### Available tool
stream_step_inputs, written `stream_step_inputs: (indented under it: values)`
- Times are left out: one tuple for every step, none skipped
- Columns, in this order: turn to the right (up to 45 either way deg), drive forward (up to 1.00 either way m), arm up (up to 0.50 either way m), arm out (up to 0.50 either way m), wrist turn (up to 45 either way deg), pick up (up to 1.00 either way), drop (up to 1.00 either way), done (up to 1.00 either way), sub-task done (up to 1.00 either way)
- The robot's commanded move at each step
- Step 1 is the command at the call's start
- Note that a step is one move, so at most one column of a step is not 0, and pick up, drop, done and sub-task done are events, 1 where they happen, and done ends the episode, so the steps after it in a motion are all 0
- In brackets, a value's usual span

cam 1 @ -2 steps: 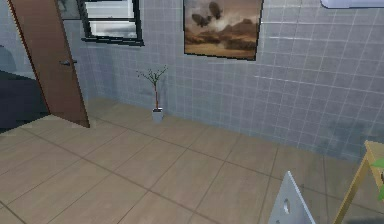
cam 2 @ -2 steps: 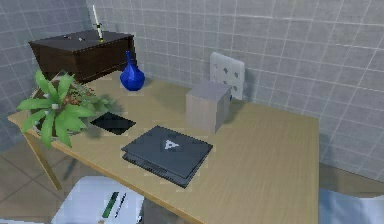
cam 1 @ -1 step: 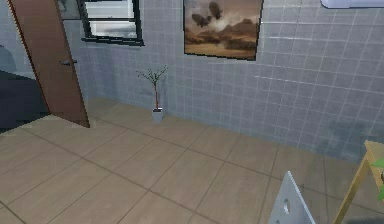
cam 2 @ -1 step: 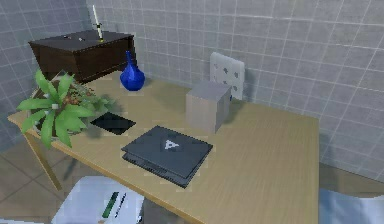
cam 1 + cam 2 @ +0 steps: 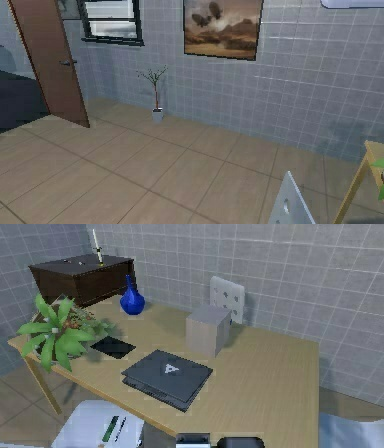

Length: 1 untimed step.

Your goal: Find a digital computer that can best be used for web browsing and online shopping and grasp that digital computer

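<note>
At the bottom edge of the arm side view, two thin strokes that seem to be pens lie over a white chair seat [image 5: 85, 427]. I cannot tell how the fingers stand, nor whether they hold anything. Just right of the pens are the arm's two fingers [image 5: 240, 441].

Above them the closed dark grey laptop [image 5: 167, 376] lies flat on the wooden desk [image 5: 270, 384], near its front edge. Left of the laptop is a flat black slab [image 5: 112, 347], and beside that a leafy potted plant [image 5: 60, 329]. Behind the laptop stands a grey box [image 5: 208, 329], and farther back a blue vase [image 5: 131, 299].

In the forward view a painting [image 5: 223, 28] hangs on the tiled wall above a small potted plant [image 5: 155, 92].
</note>
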Motion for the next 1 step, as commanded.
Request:
stream_step_inputs:
  values:
    - [0.0, 0.00, 0.00, 0.22, 0.0, 0.00, 0.00, 0.00, 0.00]
